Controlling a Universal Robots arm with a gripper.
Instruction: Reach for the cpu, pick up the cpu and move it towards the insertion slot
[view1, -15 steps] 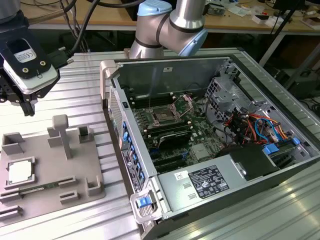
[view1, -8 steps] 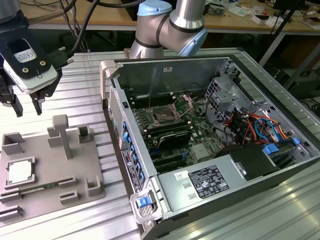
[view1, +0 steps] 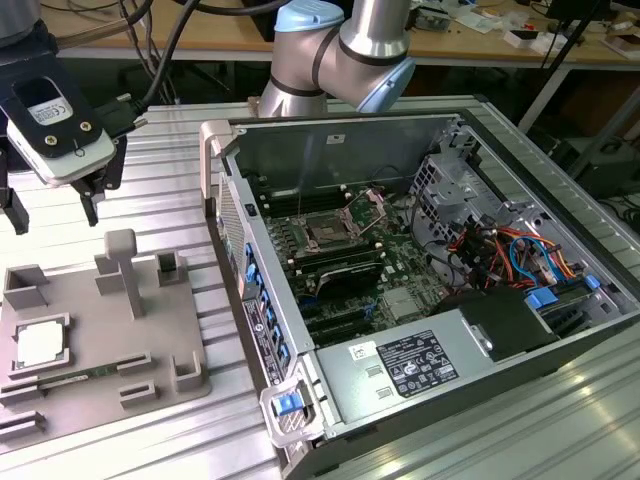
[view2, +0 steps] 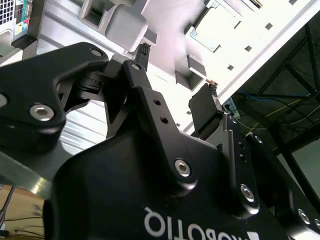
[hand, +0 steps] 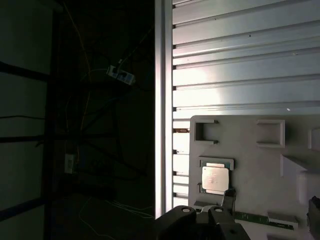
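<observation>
Cpu (view1: 40, 345) is seen lying flat in a recess of the grey fixture plate (view1: 105, 335), lower left of the exterior view. It is also caught in the first wrist view, cpu (hand: 215, 180) face up.

Handling, as judged:
- light, thin and stiff
- metal top slick, underside likely fragile
- best taken gently by two opposite edges

Gripper (view1: 55, 200) is held high at the upper left of the exterior view, well apart from the cpu, pointed down over the desk (view1: 170, 165). Jaws are partly open with nothing between them.

Insertion slot (view1: 330, 230) is noted mid-frame inside the open computer case (view1: 330, 135), untouched.
</observation>
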